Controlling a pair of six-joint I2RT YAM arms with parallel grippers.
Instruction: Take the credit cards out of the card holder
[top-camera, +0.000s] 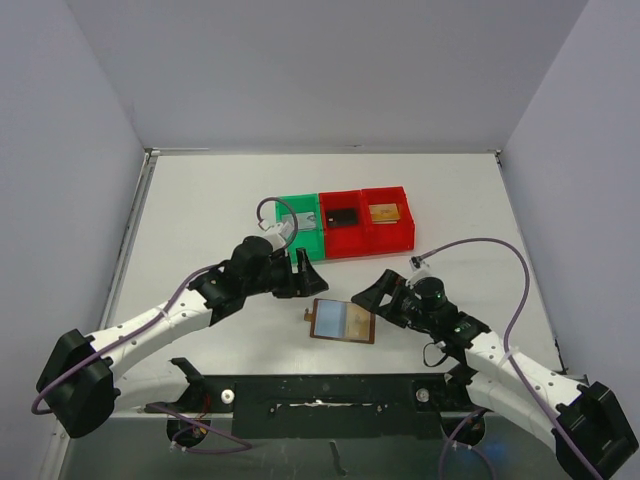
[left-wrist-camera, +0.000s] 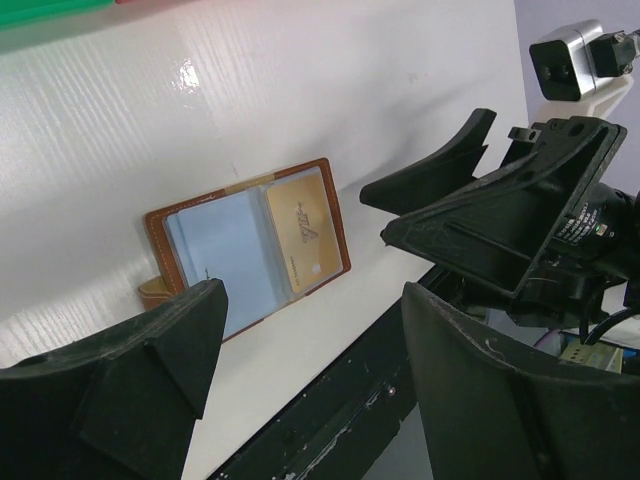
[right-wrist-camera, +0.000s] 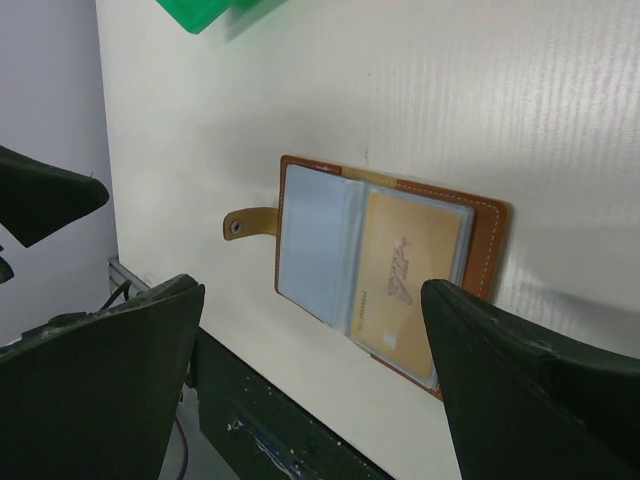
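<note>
The card holder lies open and flat on the white table between my two grippers, its tan strap sticking out on its left side. Its left pocket is pale blue-grey. A gold credit card shows through the right pocket. My left gripper hovers open just up-left of the holder, nothing between its fingers. Above the holder's right part my right gripper hangs open and empty.
A green bin and two red bins stand in a row behind the holder. One red bin holds a dark card, the other a gold one. The black base rail runs along the near edge.
</note>
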